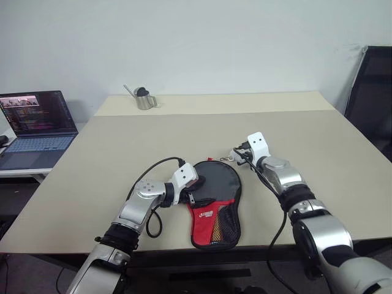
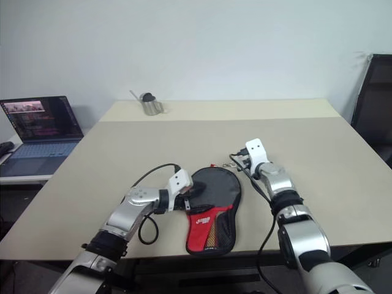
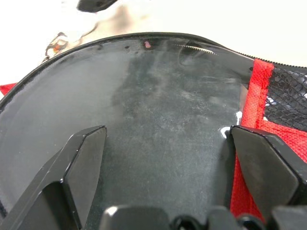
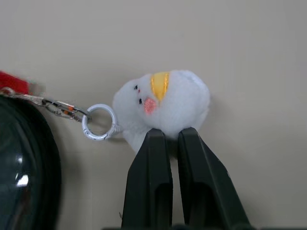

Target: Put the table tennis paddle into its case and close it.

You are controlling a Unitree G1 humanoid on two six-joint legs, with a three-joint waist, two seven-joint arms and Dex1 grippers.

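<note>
Beige counter [image 1: 306,141], white wall behind. Left pincer [image 3: 163,158] wide, straddling the case [image 1: 217,205] lying flat under it; paddle [image 3: 158,110] sits inside. Right pincer [image 4: 168,136] pinched on a white plush charm [image 4: 163,103] clipped to the case just beside it.

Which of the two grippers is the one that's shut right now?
The right gripper, beside the case and pinching a small white plush charm clipped to it. The left gripper is spread wide over the case's black face.
</note>
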